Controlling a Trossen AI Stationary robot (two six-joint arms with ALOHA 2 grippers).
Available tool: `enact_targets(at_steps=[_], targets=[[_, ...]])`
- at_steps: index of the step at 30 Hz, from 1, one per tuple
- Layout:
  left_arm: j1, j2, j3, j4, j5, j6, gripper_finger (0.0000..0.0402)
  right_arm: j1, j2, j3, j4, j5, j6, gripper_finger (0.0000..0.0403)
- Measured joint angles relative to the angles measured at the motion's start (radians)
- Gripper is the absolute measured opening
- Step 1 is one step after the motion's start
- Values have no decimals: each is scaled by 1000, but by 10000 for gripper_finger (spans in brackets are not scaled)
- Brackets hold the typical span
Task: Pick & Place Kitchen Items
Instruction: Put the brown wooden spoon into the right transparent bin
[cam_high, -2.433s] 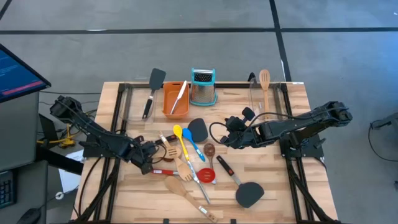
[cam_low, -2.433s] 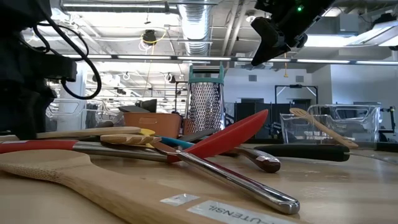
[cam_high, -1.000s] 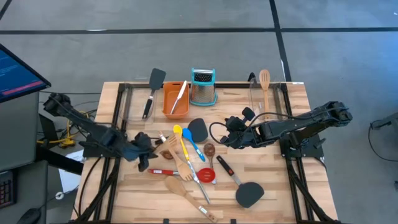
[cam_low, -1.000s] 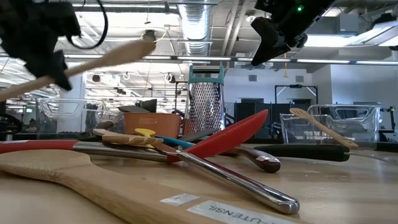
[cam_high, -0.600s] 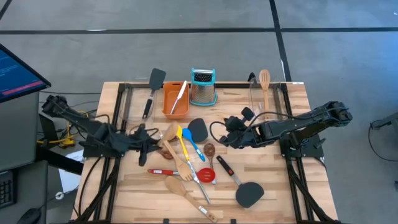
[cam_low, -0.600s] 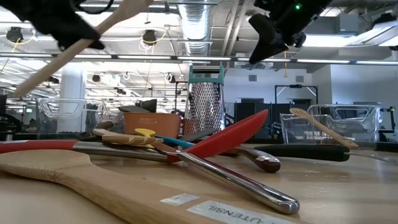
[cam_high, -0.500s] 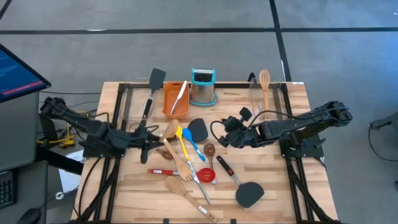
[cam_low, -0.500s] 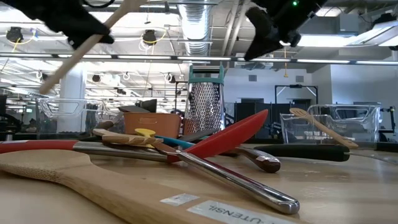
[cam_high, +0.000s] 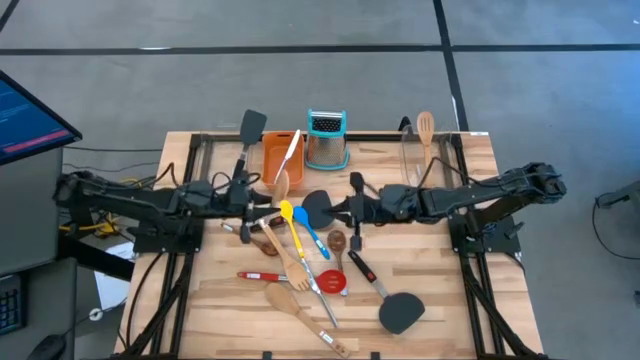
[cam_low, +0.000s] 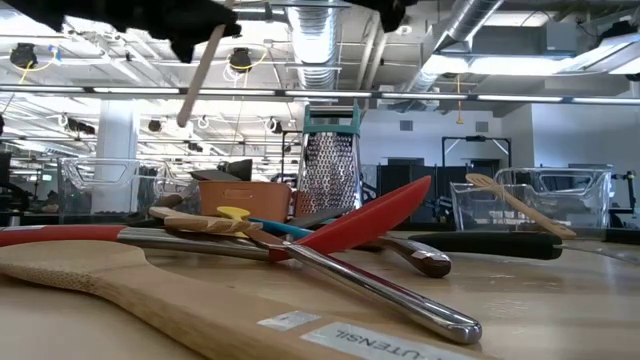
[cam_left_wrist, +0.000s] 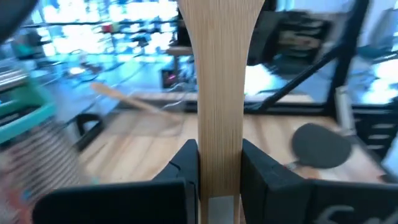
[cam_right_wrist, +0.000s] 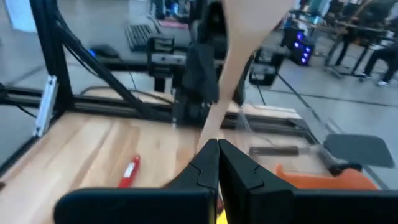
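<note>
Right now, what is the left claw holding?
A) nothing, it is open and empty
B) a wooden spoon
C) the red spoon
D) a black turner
B: in the left wrist view the left claw is shut on the handle of a wooden spoon, and the high view shows that spoon lifted off the pile, its bowl near the orange tray.

light: bright, even, ceiling strips | shadows: soft | blur: both wrist views smeared | low view: foreground soft
</note>
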Motion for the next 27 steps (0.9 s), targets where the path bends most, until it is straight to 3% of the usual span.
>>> enact_targets(at_steps=[3, 12, 19, 27], targets=[[40, 53, 0, 77, 118, -2, 37, -33, 0, 0, 12, -10, 0, 1], [153, 243, 0, 337, 266, -6, 38, -78, 0, 0, 5, -11, 5, 1], [238, 289, 0, 579, 362, -9, 38, -79, 0, 0, -96, -32, 8, 1], [316, 290, 0, 620, 549, -86, 38, -95, 1, -1, -153, -243, -13, 1]])
